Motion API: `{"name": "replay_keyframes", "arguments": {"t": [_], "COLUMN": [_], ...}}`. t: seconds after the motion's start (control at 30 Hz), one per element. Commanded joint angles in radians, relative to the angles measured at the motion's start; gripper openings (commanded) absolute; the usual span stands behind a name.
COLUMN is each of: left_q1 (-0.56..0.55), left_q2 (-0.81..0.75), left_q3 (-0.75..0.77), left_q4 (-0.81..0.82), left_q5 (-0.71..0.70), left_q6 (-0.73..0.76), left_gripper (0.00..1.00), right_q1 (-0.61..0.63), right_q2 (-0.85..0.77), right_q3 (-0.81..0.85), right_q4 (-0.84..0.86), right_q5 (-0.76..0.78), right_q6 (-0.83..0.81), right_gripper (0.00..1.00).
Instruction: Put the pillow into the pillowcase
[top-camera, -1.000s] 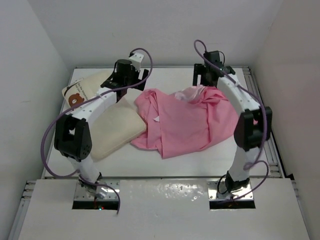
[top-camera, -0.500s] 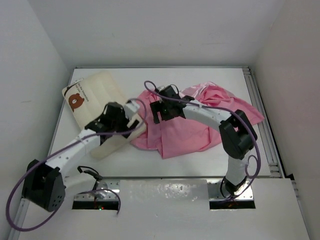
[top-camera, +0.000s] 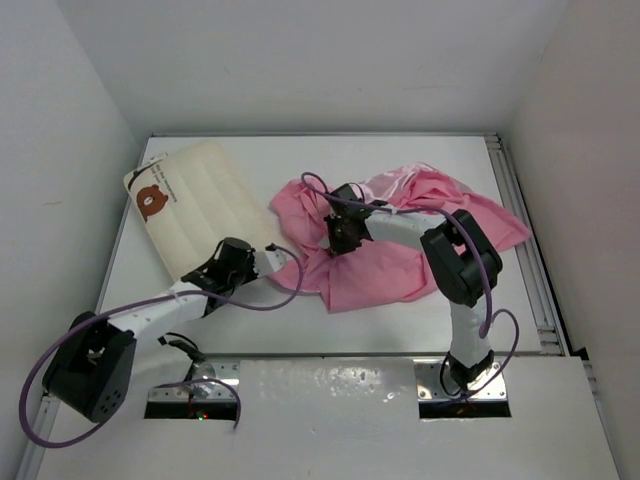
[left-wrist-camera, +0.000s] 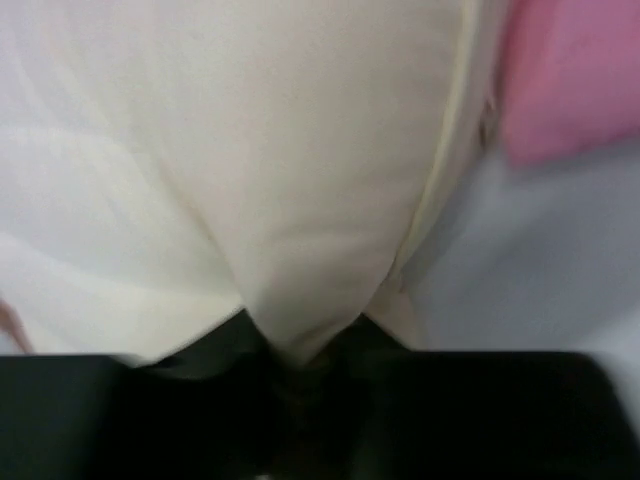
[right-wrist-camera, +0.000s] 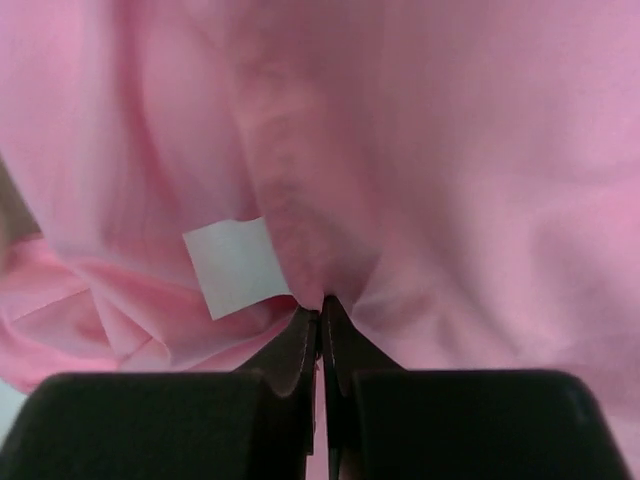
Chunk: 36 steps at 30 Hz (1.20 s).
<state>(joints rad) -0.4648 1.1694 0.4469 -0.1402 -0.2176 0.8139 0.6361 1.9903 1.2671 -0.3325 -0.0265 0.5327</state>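
White table (top-camera: 300, 320) boxed in by white walls, with the pillow (top-camera: 200, 200) lying flat at the far left, bear mark (top-camera: 152, 198) toward the left wall, and the pillowcase (top-camera: 400, 260) crumpled in a heap across the centre and right, up against the pillow's right edge. Left gripper (top-camera: 238, 262) clamped on the pillow's near left corner, a pucker of cream cloth squeezed between the dark fingers (left-wrist-camera: 225, 350). Right gripper (top-camera: 335, 240) pressed together on a fold of pink satin in the heap's left part, fingers (right-wrist-camera: 300, 350) meeting just beside a small white label (right-wrist-camera: 238, 265).
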Motion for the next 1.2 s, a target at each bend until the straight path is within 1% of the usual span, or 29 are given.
{"name": "replay_keyframes", "arguments": {"t": [0.0, 0.07, 0.1, 0.17, 0.2, 0.23, 0.27, 0.3, 0.33, 0.37, 0.43, 0.47, 0.5, 0.57, 0.6, 0.63, 0.67, 0.7, 0.73, 0.77, 0.8, 0.83, 0.87, 0.9, 0.97, 1.0, 1.03, 1.13, 1.17], "left_q1": [0.005, 0.005, 0.005, 0.009, 0.011, 0.011, 0.009, 0.006, 0.0, -0.009, -0.012, -0.014, -0.012, -0.014, -0.009, -0.006, 0.0, 0.027, 0.052, 0.093, 0.109, 0.121, 0.144, 0.15, 0.164, 0.175, 0.181, 0.19, 0.196], "left_q2": [-0.061, -0.138, -0.254, -0.415, -0.586, -0.678, -0.753, -0.878, -0.927, -0.973, -0.966, -0.941, -0.853, -0.718, -0.55, -0.454, -0.265, -0.176, -0.005, 0.08, 0.151, 0.224, 0.362, 0.424, 0.607, 0.657, 0.743, 0.855, 0.89], "left_q3": [-0.112, -0.152, -0.181, -0.186, -0.163, -0.136, -0.107, -0.035, 0.002, 0.062, 0.099, 0.108, 0.133, 0.171, 0.224, 0.269, 0.364, 0.415, 0.482, 0.612, 0.675, 0.752, 0.906, 0.987, 1.135, 1.259, 1.336, 1.403, 1.38], "left_q4": [-0.112, -0.209, -0.349, -0.522, -0.697, -0.758, -0.804, -0.835, -0.82, -0.755, -0.65, -0.583, -0.467, -0.354, -0.272, -0.259, -0.253, -0.256, -0.266, -0.278, -0.298, -0.32, -0.352, -0.431, -0.511, -0.589, -0.62, -0.731, -0.737], "left_q5": [-0.058, -0.074, -0.066, -0.014, 0.004, 0.026, 0.062, 0.076, 0.107, 0.13, 0.161, 0.168, 0.166, 0.097, 0.063, 0.02, -0.032, -0.051, -0.08, -0.088, -0.11, -0.159, -0.172, -0.187, -0.263, -0.296, -0.359, -0.445, -0.447], "left_q6": [0.136, 0.189, 0.212, 0.296, 0.326, 0.355, 0.347, 0.335, 0.299, 0.288, 0.249, 0.225, 0.155, 0.041, -0.019, -0.141, -0.2, -0.244, -0.357, -0.421, -0.48, -0.604, -0.663, -0.765, -0.87, -0.945, -0.972, -1.048, -1.053], "left_gripper": [0.0, 0.0, 0.0, 0.0, 0.0, 0.0, 0.23, 0.5, 0.88, 0.98, 1.0, 1.0, 1.0, 1.0, 1.0, 1.0, 1.0, 1.0, 1.0, 1.0, 1.0, 1.0, 1.0, 1.0, 1.0, 1.0, 1.0, 1.0, 1.0], "right_q1": [-0.052, -0.085, -0.098, -0.128, -0.137, -0.145, -0.159, -0.165, -0.171, -0.171, -0.174, -0.174, -0.174, -0.182, -0.184, -0.191, -0.194, -0.199, -0.207, -0.208, -0.21, -0.213, -0.214, -0.216, -0.223, -0.227, -0.233, -0.245, -0.245], "right_q2": [-0.076, -0.102, -0.111, -0.136, -0.139, -0.143, -0.145, -0.142, -0.14, -0.131, -0.125, -0.119, -0.113, -0.108, -0.105, -0.102, -0.099, -0.094, -0.09, -0.09, -0.09, -0.087, -0.081, -0.079, -0.073, -0.071, -0.073, -0.079, -0.084], "right_q3": [-0.026, -0.037, -0.046, -0.052, -0.054, -0.049, -0.046, -0.034, -0.025, -0.011, 0.001, 0.006, 0.011, 0.015, 0.015, 0.015, 0.015, 0.012, 0.012, 0.009, 0.006, 0.006, 0.003, 0.002, 0.0, -0.006, -0.018, -0.04, -0.054], "right_q4": [0.044, 0.046, 0.044, 0.047, 0.046, 0.047, 0.046, 0.043, 0.041, 0.035, 0.03, 0.027, 0.029, 0.036, 0.039, 0.043, 0.046, 0.05, 0.052, 0.053, 0.055, 0.055, 0.055, 0.055, 0.052, 0.052, 0.058, 0.072, 0.084], "right_q5": [0.023, 0.045, 0.046, 0.046, 0.037, 0.031, 0.03, 0.005, -0.001, -0.009, -0.029, -0.032, -0.038, -0.056, -0.059, -0.064, -0.075, -0.081, -0.09, -0.092, -0.098, -0.101, -0.099, -0.099, -0.102, -0.105, -0.113, -0.125, -0.128], "right_q6": [0.01, -0.01, -0.019, -0.042, -0.049, -0.06, -0.068, -0.072, -0.077, -0.08, -0.089, -0.091, -0.089, -0.088, -0.083, -0.08, -0.079, -0.074, -0.071, -0.071, -0.071, -0.074, -0.071, -0.076, -0.071, -0.066, -0.06, -0.042, -0.034], "right_gripper": [0.0, 0.0, 0.0, 0.0, 0.0, 0.0, 0.0, 0.0, 0.02, 0.04, 0.1, 0.16, 0.18, 0.19, 0.2, 0.19, 0.19, 0.19, 0.19, 0.19, 0.19, 0.19, 0.19, 0.19, 0.19, 0.18, 0.18, 0.18, 0.18]}}
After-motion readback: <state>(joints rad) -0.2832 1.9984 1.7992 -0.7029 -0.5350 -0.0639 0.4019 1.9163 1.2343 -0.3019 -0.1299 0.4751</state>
